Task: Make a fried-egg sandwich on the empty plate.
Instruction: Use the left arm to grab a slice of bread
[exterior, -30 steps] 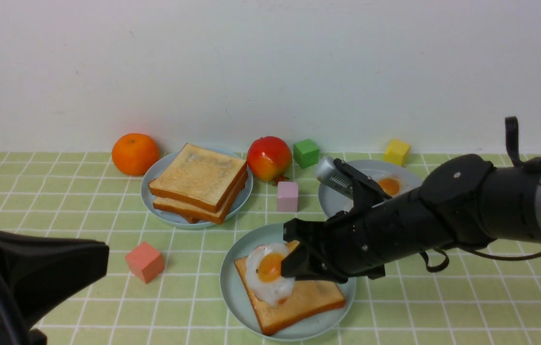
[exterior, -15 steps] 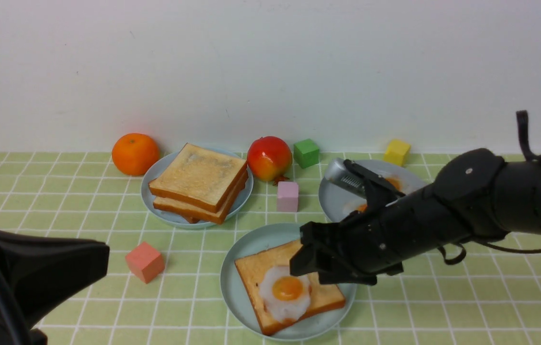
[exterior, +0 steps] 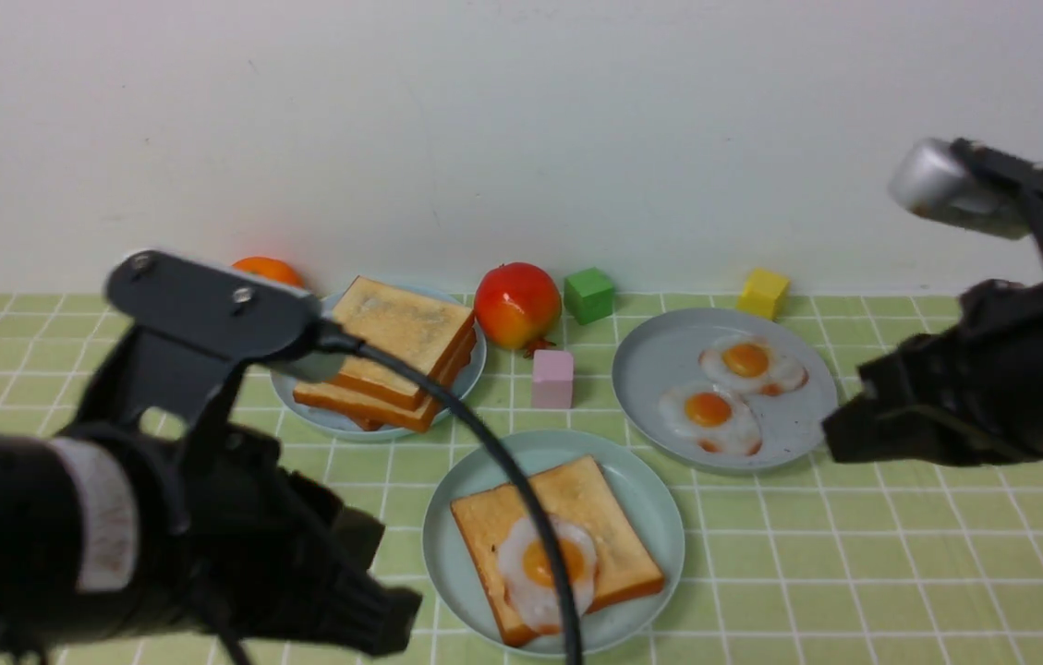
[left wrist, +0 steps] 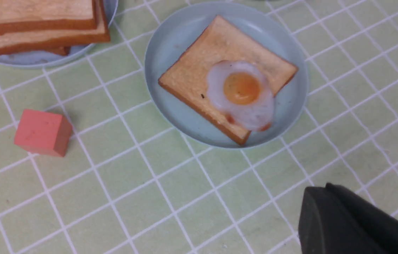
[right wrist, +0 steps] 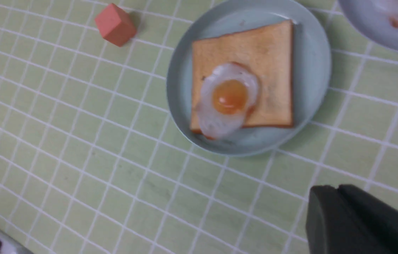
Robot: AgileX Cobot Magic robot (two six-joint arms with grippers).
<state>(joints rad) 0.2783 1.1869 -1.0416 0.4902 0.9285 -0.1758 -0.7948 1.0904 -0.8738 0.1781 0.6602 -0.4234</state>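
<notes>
**Front.** The right gripper (exterior: pixel 840 441) has pulled off the plate (exterior: pixel 660 517) and now hangs raised at the right, next to the egg plate (exterior: pixel 660 360). A second ago it was low over the toast with the egg at its tips. Its jaws look pressed together and hold nothing. The egg (exterior: pixel 544 563) now lies free on the toast (exterior: pixel 604 517), toward the near edge. The left gripper (exterior: pixel 387 628) has come into the foreground, near-left of the plate, with its jaws closed and empty.

**Left wrist.** The egg is yolk up, and its white hangs a little over one toast edge. The closed fingers are well apart from the plate. The stack (left wrist: pixel 40 21) of plain toast sits on its own plate at the frame's edge.

**Right wrist.** Slightly blurred, same lay of egg and toast. The black fingers show only a seam between them.

**Judgement.** The egg step looks done. The sandwich is half built on the plate, with a bottom slice and the egg but no top slice. Next is probably a slice from the stack, and the left arm is nearer to it. With that overhang, the egg may shift when it is covered.
</notes>
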